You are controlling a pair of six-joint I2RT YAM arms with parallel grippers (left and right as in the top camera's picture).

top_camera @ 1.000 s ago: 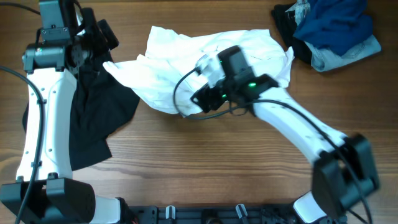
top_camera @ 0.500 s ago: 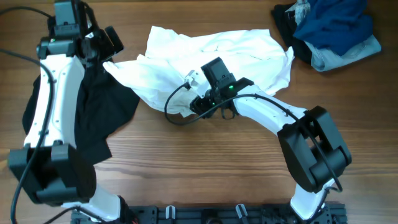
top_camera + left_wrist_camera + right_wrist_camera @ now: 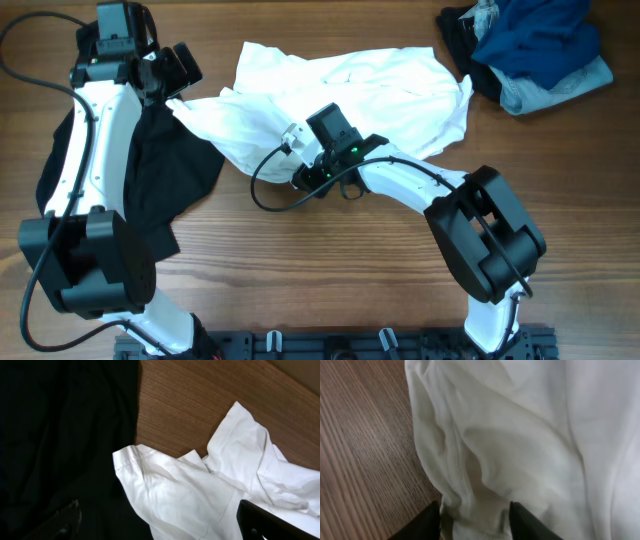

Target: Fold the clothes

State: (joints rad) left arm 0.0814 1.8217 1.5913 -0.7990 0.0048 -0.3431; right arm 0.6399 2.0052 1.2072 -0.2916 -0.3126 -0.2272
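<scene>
White T-shirt (image 3: 340, 95) crumpled at the middle of the wooden counter (image 3: 300, 280), one sleeve (image 3: 150, 480) reaching left onto a black garment (image 3: 170, 180); heap of blue and dark clothes (image 3: 530, 45) almost touching it at the far right corner. Right tool (image 3: 475, 522) at the shirt's near edge, fingers (image 3: 427, 521) set either side of a bunched fold, gap narrow; cloth between them, but a firm pinch not confirmable from these views. Left tool (image 3: 160, 527) spread wide above the stitched sleeve hem, holding nothing. Step in hand, as judged: securing two edges for spreading the shirt flat before any fold. For a clean result: pinch only the hem layers, not the whole bunch; close fully before lifting; lower the left tool onto the sleeve hem clear of the black garment beneath; then draw both grips apart slowly, low over the counter, to avoid dragging the neighbouring cloth along.
</scene>
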